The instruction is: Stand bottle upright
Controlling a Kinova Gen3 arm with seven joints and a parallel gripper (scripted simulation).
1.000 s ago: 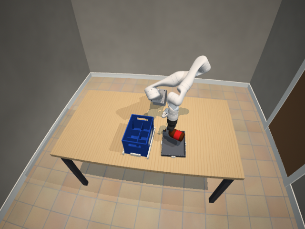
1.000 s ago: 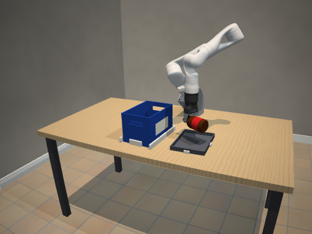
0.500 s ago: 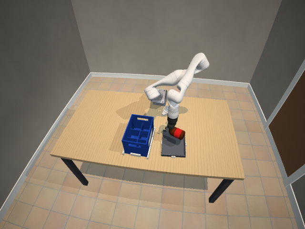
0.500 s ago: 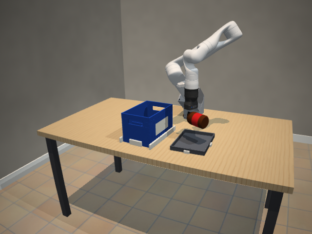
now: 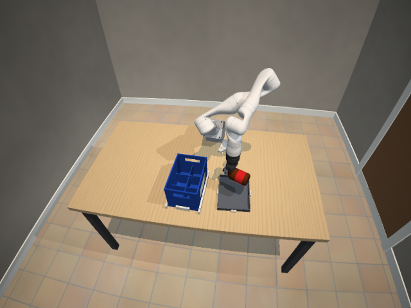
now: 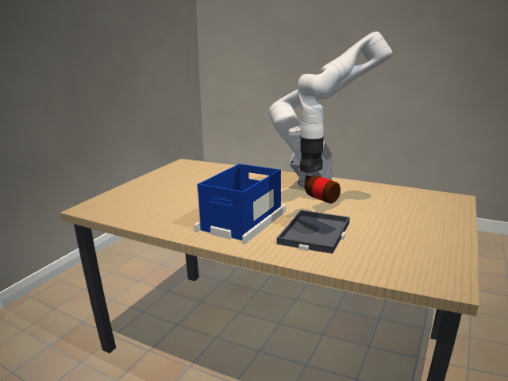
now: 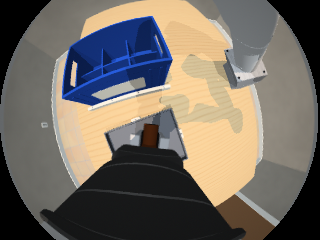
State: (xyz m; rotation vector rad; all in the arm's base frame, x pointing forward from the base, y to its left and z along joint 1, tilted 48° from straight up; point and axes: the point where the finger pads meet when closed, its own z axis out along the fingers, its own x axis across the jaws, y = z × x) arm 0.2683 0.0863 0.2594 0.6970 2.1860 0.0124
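Above the tray (image 5: 233,209) (image 6: 305,248) (image 7: 172,111), toward the bench's (image 5: 271,212) (image 6: 369,250) (image 7: 215,165) long edge away from my base, the brown bottle (image 5: 239,176) (image 6: 322,189) (image 7: 150,135) hangs tilted, base lower, clear of it. My tool (image 5: 228,172) (image 6: 305,180) (image 7: 150,136) pinches its neck end. Nearer the bench's left front corner in the exterior view, the blue crate (image 5: 185,182) (image 6: 242,205) (image 7: 117,60) stands level.

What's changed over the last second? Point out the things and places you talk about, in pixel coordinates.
The bottle (image 5: 239,176) (image 6: 322,189) (image 7: 150,134) has risen higher above the tray (image 5: 228,200) (image 6: 305,244) (image 7: 120,136), moving up with the pincer (image 5: 227,171) (image 6: 305,180) (image 7: 150,136). Nothing newly gripped or let go: the pincer still holds the bottle, tilted well off upright. Tray and crate (image 5: 183,199) (image 6: 221,215) (image 7: 156,75) stayed put.
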